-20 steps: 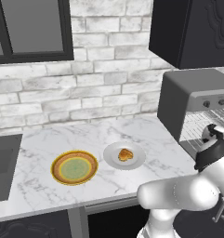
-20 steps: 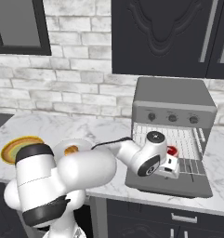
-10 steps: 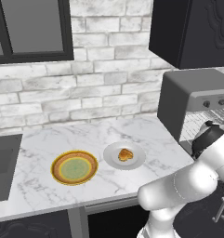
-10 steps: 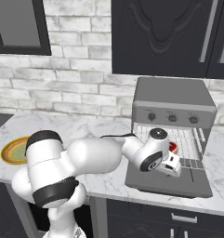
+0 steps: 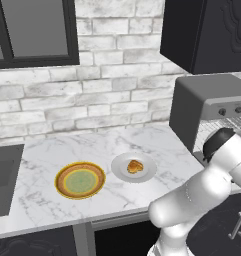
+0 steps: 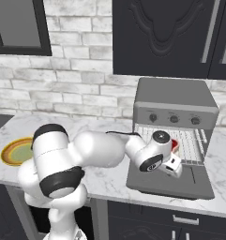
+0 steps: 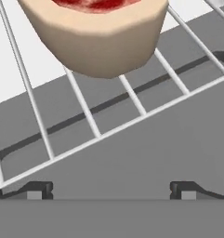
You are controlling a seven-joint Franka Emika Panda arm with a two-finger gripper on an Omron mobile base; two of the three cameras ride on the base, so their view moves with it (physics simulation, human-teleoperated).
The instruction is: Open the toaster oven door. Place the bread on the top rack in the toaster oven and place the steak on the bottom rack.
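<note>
Steak (image 7: 97, 32) red on top, pale tan side. Rack (image 7: 85, 111) silver wire. Toaster oven (image 6: 174, 101) grey. Bread (image 5: 135, 166) golden-brown on white plate (image 5: 123, 171). Bowl (image 5: 80, 180) orange-rimmed, green centre. Desk (image 5: 47, 155) white marble, grey-veined.

white brick wall (image 5: 112, 95), black cabinets (image 6: 170, 37), marble counter (image 5: 67, 150)

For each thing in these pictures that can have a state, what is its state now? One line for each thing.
Grey toaster oven door with dark bar handle: open, folded down flat.
Round red steak with pale fat rim: lying on a silver wire rack inside the boxy dark-grey toaster oven, not held.
Golden-brown lumpy bread: on the small white plate, on the counter.
Gripper: open, holding nothing, just in front of the steak.
</note>
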